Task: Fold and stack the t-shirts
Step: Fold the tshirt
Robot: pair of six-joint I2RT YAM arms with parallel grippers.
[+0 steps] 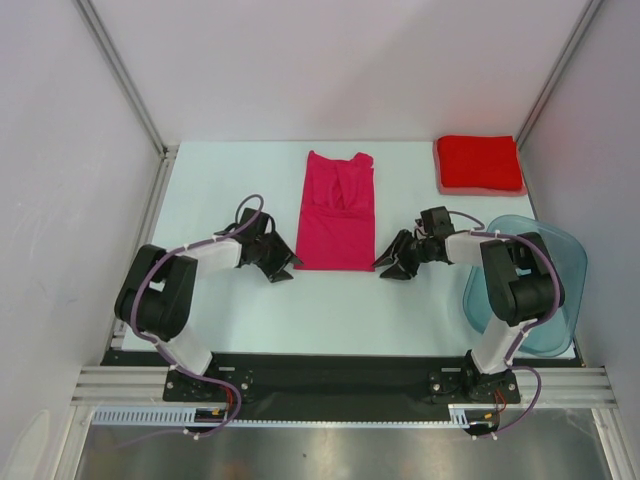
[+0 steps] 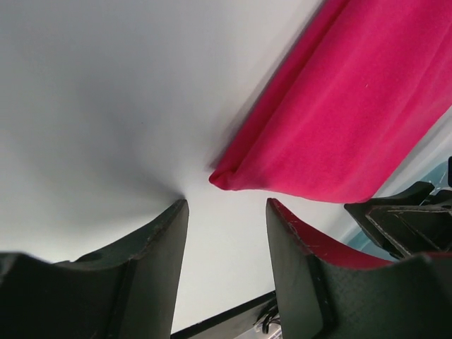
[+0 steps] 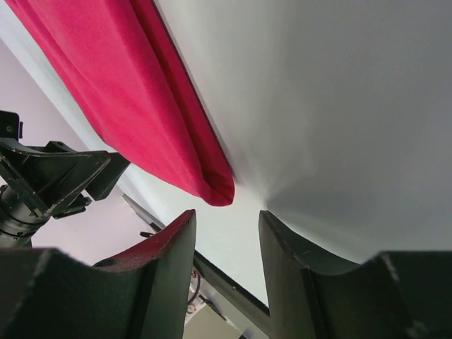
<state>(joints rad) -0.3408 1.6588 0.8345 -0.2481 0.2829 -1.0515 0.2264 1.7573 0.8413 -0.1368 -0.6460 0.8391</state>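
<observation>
The magenta-pink t-shirt [image 1: 338, 210] lies in the middle of the table, folded into a long strip with its sleeves tucked in. My left gripper [image 1: 283, 262] is open and empty, low on the table beside the strip's near left corner [image 2: 229, 178]. My right gripper [image 1: 392, 264] is open and empty beside the near right corner [image 3: 217, 192]. Neither gripper touches the cloth. The brighter red t-shirt [image 1: 479, 164] lies folded at the far right corner of the table.
A translucent blue-grey plastic tub [image 1: 540, 280] stands at the right edge, behind my right arm. White walls close in the table on three sides. The black base rail [image 1: 330, 375] runs along the near edge.
</observation>
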